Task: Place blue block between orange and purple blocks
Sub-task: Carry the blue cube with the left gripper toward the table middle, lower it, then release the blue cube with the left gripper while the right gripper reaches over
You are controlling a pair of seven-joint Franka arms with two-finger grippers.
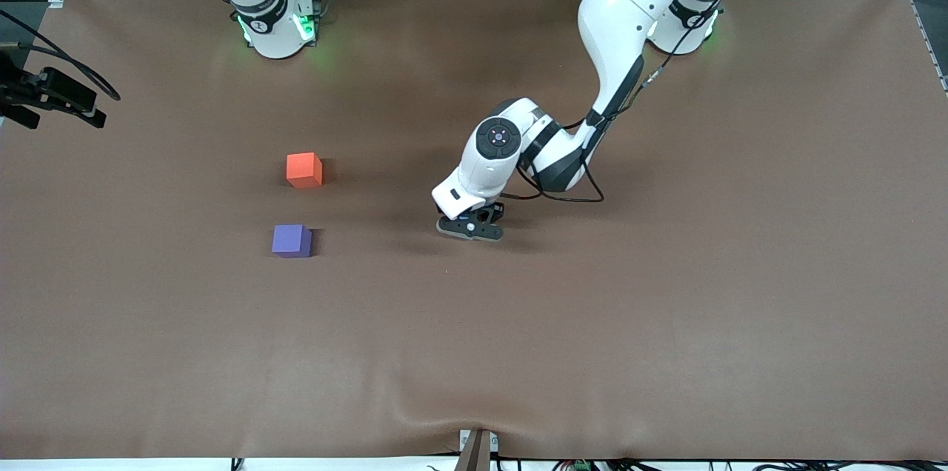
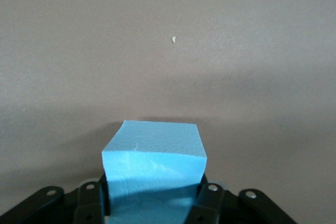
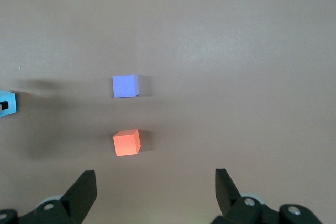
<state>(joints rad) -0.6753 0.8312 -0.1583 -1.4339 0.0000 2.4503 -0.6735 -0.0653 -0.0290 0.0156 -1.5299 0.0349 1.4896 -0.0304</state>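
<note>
The orange block (image 1: 304, 169) and the purple block (image 1: 292, 241) sit apart on the brown table toward the right arm's end, the purple one nearer the front camera. My left gripper (image 1: 471, 226) is low over the middle of the table and hides the blue block in the front view. In the left wrist view my left gripper (image 2: 152, 199) is shut on the blue block (image 2: 153, 161), one finger on each side. My right gripper (image 3: 155, 182) is open and empty, high above the orange block (image 3: 126, 142) and purple block (image 3: 125, 86); the blue block (image 3: 7, 103) shows at that view's edge.
My black right gripper (image 1: 53, 95) sticks in over the table's edge at the right arm's end. A small bracket (image 1: 478, 449) sits at the table's front edge. The table cloth (image 1: 666, 271) is bare toward the left arm's end.
</note>
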